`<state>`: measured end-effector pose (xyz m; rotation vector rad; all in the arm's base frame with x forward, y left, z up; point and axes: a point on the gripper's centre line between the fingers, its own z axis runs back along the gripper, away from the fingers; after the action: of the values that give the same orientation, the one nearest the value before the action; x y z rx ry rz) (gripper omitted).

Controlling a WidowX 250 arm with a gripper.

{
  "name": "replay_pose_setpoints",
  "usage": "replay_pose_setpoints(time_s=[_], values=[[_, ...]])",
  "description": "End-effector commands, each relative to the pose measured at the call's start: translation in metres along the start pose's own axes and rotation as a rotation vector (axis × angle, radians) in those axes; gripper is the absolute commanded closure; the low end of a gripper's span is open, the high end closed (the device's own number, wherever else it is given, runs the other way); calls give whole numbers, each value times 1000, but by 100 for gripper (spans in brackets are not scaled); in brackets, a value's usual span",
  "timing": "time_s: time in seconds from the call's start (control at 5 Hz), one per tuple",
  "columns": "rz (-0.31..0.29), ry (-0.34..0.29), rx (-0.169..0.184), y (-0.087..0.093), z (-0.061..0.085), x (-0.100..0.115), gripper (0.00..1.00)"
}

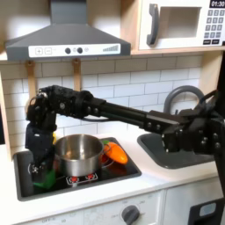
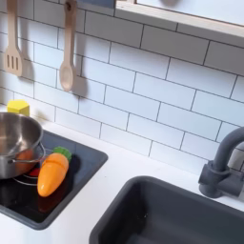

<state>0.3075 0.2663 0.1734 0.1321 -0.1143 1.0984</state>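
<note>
In the first exterior view my black arm reaches from the right across the stove and bends down at the left end. The gripper hangs low beside the left side of a steel pot, with its fingers down at a green object on the black stovetop. Its fingers are dark against the dark stove, so I cannot make out their spacing. An orange toy carrot with a green top lies to the right of the pot. In the second exterior view the pot is at the left edge with the carrot beside it.
A grey sink with a dark faucet lies right of the stove. A wooden spatula and spoon hang on the tiled wall, with a yellow object behind the pot. A range hood and microwave sit overhead.
</note>
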Motion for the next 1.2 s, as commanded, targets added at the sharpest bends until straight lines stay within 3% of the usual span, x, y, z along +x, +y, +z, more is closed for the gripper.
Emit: replay_pose_setpoints(time_s=[0.0,0.4,0.8,1.0], values=[[5,17,15,-2,-1,2,0],[2,21,11,-2,1,1,0],[-17,-21,0,-1,5,5,0],[-40,1,-39,-4,7,-2,0]])
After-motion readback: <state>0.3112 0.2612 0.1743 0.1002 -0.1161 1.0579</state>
